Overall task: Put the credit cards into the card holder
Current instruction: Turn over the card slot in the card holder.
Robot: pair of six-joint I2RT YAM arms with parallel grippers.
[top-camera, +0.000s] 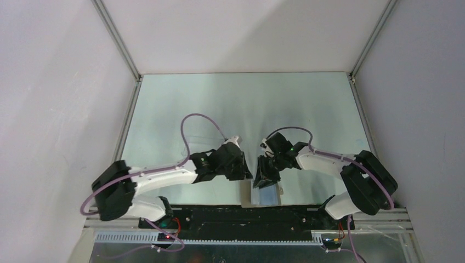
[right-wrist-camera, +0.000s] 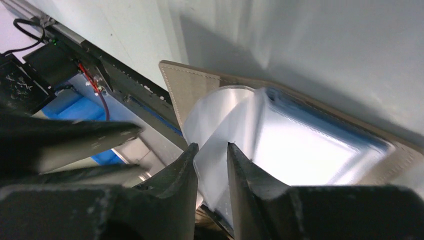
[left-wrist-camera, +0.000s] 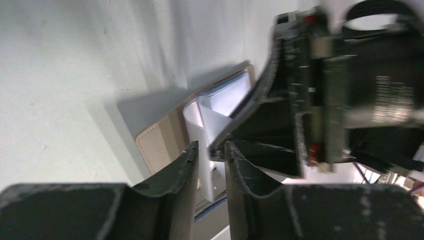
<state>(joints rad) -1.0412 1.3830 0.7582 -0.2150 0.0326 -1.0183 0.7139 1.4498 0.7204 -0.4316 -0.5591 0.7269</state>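
The card holder [right-wrist-camera: 190, 87] lies open at the counter's [top-camera: 219, 98] near edge. The left hand [left-wrist-camera: 210, 150] and right hand [right-wrist-camera: 210, 150] each stand slightly apart, straddling its clear sleeve [right-wrist-camera: 235, 115].

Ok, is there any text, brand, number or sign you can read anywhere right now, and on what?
No text can be read in any view.
Grey patch on the other arm's black housing: too blurred to read.
Card holder and its clear sleeves: no print visible.
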